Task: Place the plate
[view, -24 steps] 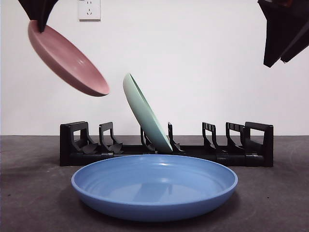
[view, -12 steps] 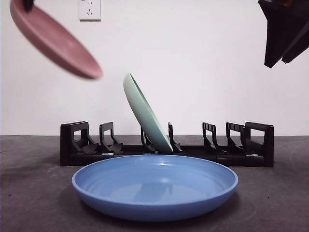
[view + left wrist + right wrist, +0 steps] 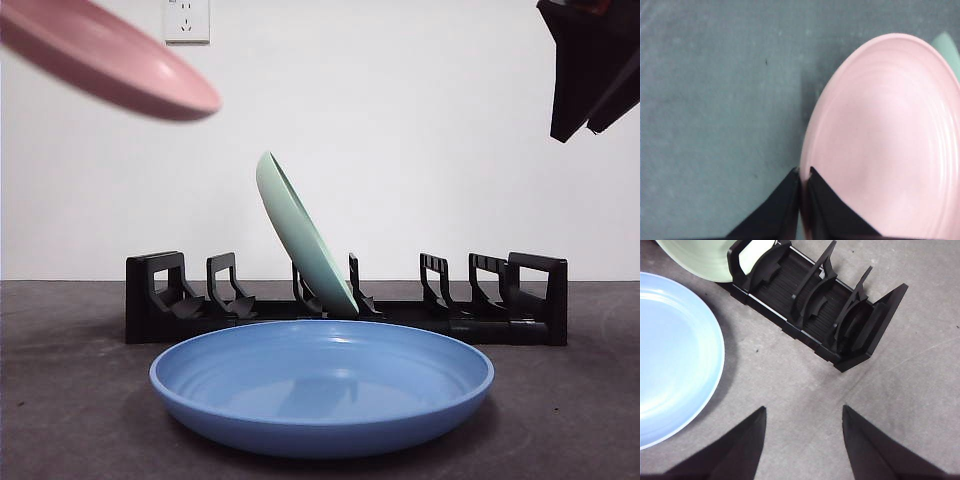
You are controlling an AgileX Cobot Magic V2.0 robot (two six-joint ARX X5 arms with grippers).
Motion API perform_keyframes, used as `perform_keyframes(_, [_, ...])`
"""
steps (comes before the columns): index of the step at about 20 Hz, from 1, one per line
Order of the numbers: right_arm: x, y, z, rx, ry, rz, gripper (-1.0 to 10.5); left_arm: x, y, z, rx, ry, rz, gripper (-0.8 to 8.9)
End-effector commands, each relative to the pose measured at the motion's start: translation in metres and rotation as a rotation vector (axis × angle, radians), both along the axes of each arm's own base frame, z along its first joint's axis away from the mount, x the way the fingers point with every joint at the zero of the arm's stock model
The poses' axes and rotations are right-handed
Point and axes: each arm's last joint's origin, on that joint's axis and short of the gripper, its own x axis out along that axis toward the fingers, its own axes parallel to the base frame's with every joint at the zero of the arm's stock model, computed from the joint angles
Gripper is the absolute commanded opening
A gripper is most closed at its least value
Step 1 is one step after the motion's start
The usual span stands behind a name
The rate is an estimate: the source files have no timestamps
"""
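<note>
At the far left of the front view, a pink plate (image 3: 110, 65) is held high in the air, tilted, with its upper edge cut off by the picture's corner and its outline blurred. In the left wrist view the left gripper (image 3: 804, 175) is seen closed tightly on the rim of that plate, one jaw on each face, with only a thin gap between them; the gripper itself cannot be made out in the front view. A white wall socket (image 3: 186, 20) is mounted on the plain white wall behind, just right of the plate and partly cropped at the top.

Below, a dark grey, slightly speckled table (image 3: 60, 400) is seen stretching back to the wall. A black dish rack (image 3: 345, 305) is set across it, with empty slots at its left end. A pale green plate (image 3: 300, 235) is leaned in a slot near the middle, its top tilted leftward. A large blue plate (image 3: 320, 385) is laid flat in front of the rack, hiding the rack's lower middle part.

At the upper right a black tip is shown, partly out of frame. The right gripper (image 3: 804, 440) is held partly open above bare table, near the rack's right end, with nothing between its jaws.
</note>
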Motion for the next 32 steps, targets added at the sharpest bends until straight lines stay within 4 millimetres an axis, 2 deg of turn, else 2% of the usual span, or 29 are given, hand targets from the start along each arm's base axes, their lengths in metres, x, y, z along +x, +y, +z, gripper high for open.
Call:
perform_keyframes(1, [0.001,0.002,0.004,0.02,-0.007,-0.006,2.4,-0.013,-0.002,-0.02,-0.093,-0.001,0.002,0.14])
perform_keyframes(6, [0.001,0.002,0.004,0.02,-0.007,-0.006,2.4,-0.042,-0.002,-0.085,-0.266,0.117,0.018,0.14])
perform_keyframes(9, [0.001,0.002,0.004,0.02,-0.007,-0.006,2.4,-0.049,-0.007,-0.121,-0.365,0.231,0.03,0.14])
perform_keyframes(11, [0.001,0.002,0.004,0.02,-0.007,-0.006,2.4,-0.048,-0.014,-0.136,-0.428,0.263,0.039,0.14])
perform_keyframes(15, [0.002,0.003,0.004,0.022,-0.01,-0.006,2.4,-0.041,-0.036,-0.157,-0.526,0.289,0.04,0.14])
perform_keyframes(23, [0.002,0.003,0.006,0.032,-0.034,-0.011,2.4,-0.011,-0.09,-0.194,-0.539,0.375,0.013,0.14])
perform_keyframes(32, [0.002,0.003,0.006,0.032,-0.033,-0.011,2.4,0.005,-0.108,-0.221,-0.523,0.41,0.036,0.14])
